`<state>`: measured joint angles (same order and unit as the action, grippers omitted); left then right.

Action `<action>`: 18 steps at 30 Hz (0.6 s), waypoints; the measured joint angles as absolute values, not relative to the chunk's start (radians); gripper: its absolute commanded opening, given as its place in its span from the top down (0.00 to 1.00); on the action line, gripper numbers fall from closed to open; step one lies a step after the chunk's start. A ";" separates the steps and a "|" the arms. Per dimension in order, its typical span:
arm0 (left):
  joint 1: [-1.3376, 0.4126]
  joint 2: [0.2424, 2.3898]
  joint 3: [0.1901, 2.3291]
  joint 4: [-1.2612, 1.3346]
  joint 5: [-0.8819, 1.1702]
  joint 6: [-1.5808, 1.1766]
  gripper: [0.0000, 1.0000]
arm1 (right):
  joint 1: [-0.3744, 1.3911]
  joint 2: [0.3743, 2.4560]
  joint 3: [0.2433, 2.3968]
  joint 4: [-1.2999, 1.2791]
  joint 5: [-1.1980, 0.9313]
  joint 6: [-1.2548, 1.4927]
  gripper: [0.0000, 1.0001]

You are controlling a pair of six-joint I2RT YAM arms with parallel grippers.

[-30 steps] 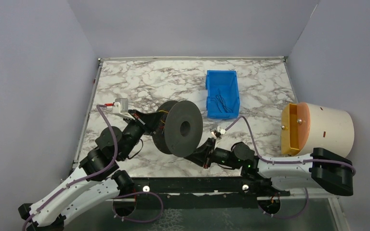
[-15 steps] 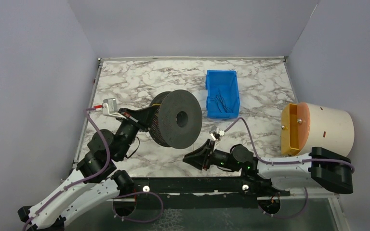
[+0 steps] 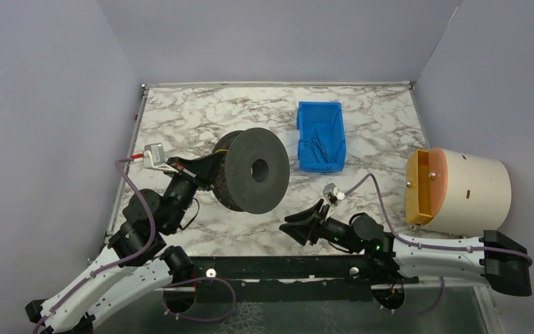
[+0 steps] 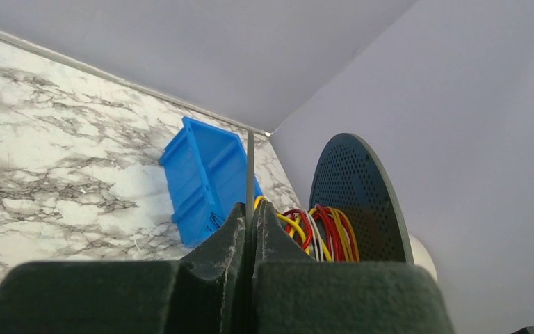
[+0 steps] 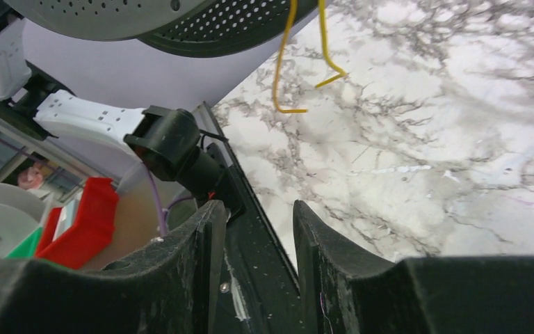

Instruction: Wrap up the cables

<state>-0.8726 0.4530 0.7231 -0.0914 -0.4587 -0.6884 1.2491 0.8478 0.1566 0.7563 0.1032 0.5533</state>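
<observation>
A black perforated spool (image 3: pixel 254 170) wound with red, yellow and white cables (image 4: pixel 320 229) is held tilted off the marble table (image 3: pixel 201 118). My left gripper (image 3: pixel 205 169) is shut on the spool's thin near flange (image 4: pixel 250 163), which runs up between its fingers; the far flange (image 4: pixel 361 188) stands to the right. My right gripper (image 3: pixel 293 228) is open and empty, low over the table's near edge, below and right of the spool. In the right wrist view the gripper (image 5: pixel 259 209) looks up at the spool's underside (image 5: pixel 181 17), and a loose yellow cable end (image 5: pixel 281 69) hangs from it.
A blue bin (image 3: pixel 321 136) holding a few thin dark wires sits behind and right of the spool; it also shows in the left wrist view (image 4: pixel 205 177). A cream drum with an orange front (image 3: pixel 459 186) stands at the right edge. Walls enclose the table on three sides.
My left gripper has lifted the spool and carried it a little left and back. My right gripper has pulled away from the spool a little to the right.
</observation>
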 measured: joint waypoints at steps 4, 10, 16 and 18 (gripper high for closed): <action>-0.873 0.431 0.723 -0.091 -0.459 -0.695 1.00 | 1.249 0.757 0.153 0.673 0.158 0.513 0.53; -0.873 0.410 0.723 -0.091 -0.458 -0.729 1.00 | 1.249 0.735 0.156 0.640 0.197 0.454 0.53; -0.873 0.404 0.723 -0.091 -0.455 -0.770 1.00 | 1.249 0.824 0.191 0.682 0.188 0.425 0.54; -0.873 0.404 0.723 -0.091 -0.454 -0.778 1.00 | 1.249 0.853 0.206 0.705 0.177 0.420 0.55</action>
